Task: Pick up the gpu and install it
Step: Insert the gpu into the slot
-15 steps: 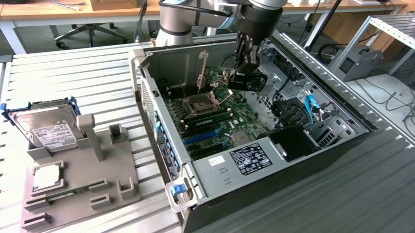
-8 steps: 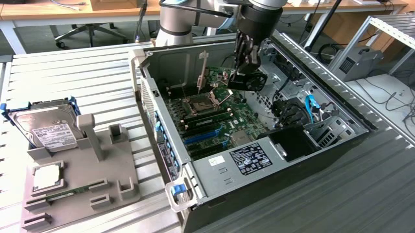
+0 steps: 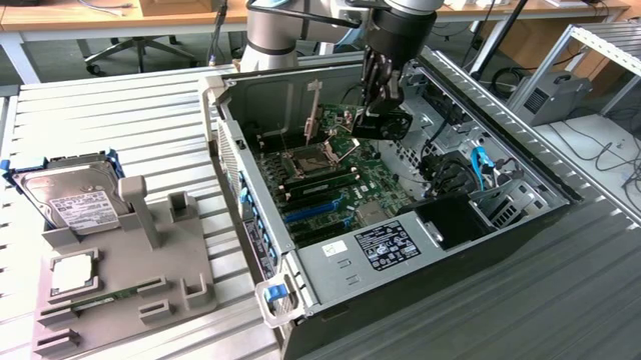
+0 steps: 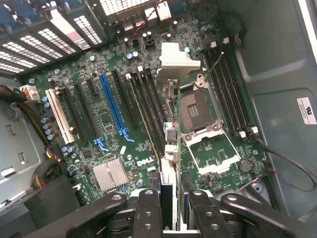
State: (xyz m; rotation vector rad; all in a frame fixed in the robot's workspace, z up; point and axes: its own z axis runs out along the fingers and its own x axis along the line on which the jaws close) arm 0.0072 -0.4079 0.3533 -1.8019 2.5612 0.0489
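Note:
My gripper [image 3: 380, 103] hangs inside the open computer case [image 3: 521, 225] and is shut on the gpu [image 3: 386, 124], whose black fan shroud faces the exterior camera. In the wrist view the gpu [image 4: 170, 144] shows edge-on between the two black fingers [image 4: 148, 210], with its silver end bracket [image 4: 178, 60] at the far end. The card is held in the air above the green motherboard [image 4: 99, 134], over the black slots next to the processor socket [image 4: 194, 110]. The long blue slot [image 4: 112, 103] lies off to one side of it.
On the exterior view's left a grey holder [image 3: 150, 255] carries a silver hard drive [image 3: 72, 201], a processor [image 3: 72, 271] and a green memory stick [image 3: 100, 301]. Cables [image 3: 446, 169] and a blue connector [image 3: 479, 161] sit beside the board. The case walls stand close around the arm.

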